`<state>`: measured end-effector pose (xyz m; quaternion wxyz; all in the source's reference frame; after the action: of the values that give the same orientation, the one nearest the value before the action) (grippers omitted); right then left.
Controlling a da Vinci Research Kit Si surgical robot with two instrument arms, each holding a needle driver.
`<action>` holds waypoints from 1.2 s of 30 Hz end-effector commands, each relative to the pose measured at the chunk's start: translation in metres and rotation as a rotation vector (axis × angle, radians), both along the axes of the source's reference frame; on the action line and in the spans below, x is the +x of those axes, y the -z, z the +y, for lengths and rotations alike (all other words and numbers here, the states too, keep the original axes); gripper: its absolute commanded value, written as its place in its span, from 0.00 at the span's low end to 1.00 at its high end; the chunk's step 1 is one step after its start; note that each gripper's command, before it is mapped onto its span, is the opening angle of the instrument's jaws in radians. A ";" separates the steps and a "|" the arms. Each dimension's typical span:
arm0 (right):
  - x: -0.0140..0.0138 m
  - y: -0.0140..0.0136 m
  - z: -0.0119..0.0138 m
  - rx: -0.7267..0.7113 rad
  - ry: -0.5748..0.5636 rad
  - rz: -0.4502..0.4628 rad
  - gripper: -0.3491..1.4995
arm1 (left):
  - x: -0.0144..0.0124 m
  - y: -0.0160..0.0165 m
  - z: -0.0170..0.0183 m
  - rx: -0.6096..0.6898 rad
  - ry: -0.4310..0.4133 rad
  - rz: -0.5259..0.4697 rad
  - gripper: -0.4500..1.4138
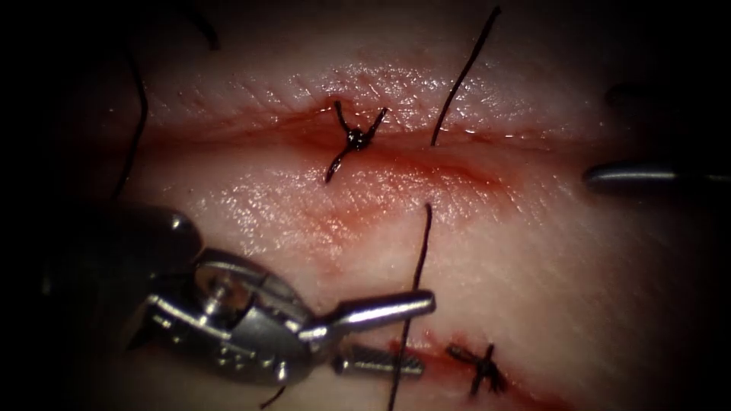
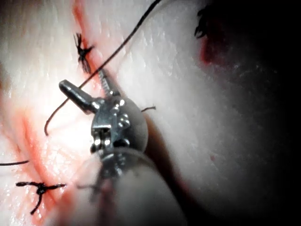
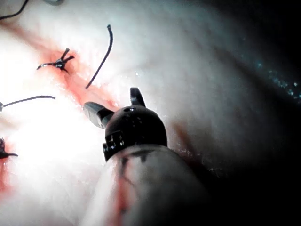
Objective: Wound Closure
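My left tool comes in from the lower left. Its jaws stand open around a dark thread that runs down between them without being gripped. In the left wrist view the same thread crosses between the open jaws of my left tool. My right tool hovers at the right edge, just below the cut in the tissue. In the right wrist view the jaws of my right tool are open and hold nothing.
A tied knot with short ends sits on the upper cut amid red fluid. A second knot lies on a lower red line, right of my left tool. Another thread strand rises from the upper cut.
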<state>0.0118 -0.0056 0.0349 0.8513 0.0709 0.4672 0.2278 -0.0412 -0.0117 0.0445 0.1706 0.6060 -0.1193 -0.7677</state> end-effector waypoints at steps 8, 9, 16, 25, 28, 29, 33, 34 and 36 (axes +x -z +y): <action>0.0011 -0.0011 -0.0004 -0.002 0.016 -0.003 0.84 | -0.0009 0.0008 -0.0014 -0.018 -0.023 -0.019 0.47; 0.0011 -0.0011 -0.0004 -0.002 0.016 -0.003 0.84 | -0.0009 0.0010 -0.0017 -0.019 -0.025 -0.021 0.47; 0.0012 -0.0012 -0.0007 -0.004 0.021 -0.002 0.83 | -0.0009 0.0020 -0.0041 -0.033 -0.064 -0.019 0.47; 0.0013 -0.0015 -0.0010 -0.005 0.028 -0.003 0.82 | -0.0003 0.0034 -0.0060 -0.045 -0.088 -0.026 0.46; 0.0013 -0.0015 -0.0011 -0.006 0.028 -0.003 0.82 | 0.0001 0.0037 -0.0062 -0.045 -0.092 -0.030 0.20; 0.0013 -0.0015 -0.0011 -0.006 0.028 -0.003 0.82 | 0.0002 0.0038 -0.0060 -0.044 -0.090 -0.027 0.14; 0.0013 -0.0014 -0.0012 -0.002 0.040 0.012 0.82 | 0.0010 0.0045 -0.0044 -0.035 -0.094 -0.035 0.00; 0.0013 -0.0013 -0.0013 -0.002 0.042 0.028 0.82 | 0.0012 0.0047 -0.0039 -0.036 -0.098 -0.041 0.00; 0.0014 -0.0011 -0.0015 -0.014 0.065 0.064 0.82 | 0.0016 0.0050 -0.0026 -0.047 -0.109 -0.052 0.00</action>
<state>0.0126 -0.0073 0.0356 0.8440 0.0861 0.4938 0.1909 -0.0388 -0.0135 0.0387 0.2255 0.6291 -0.1086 -0.7359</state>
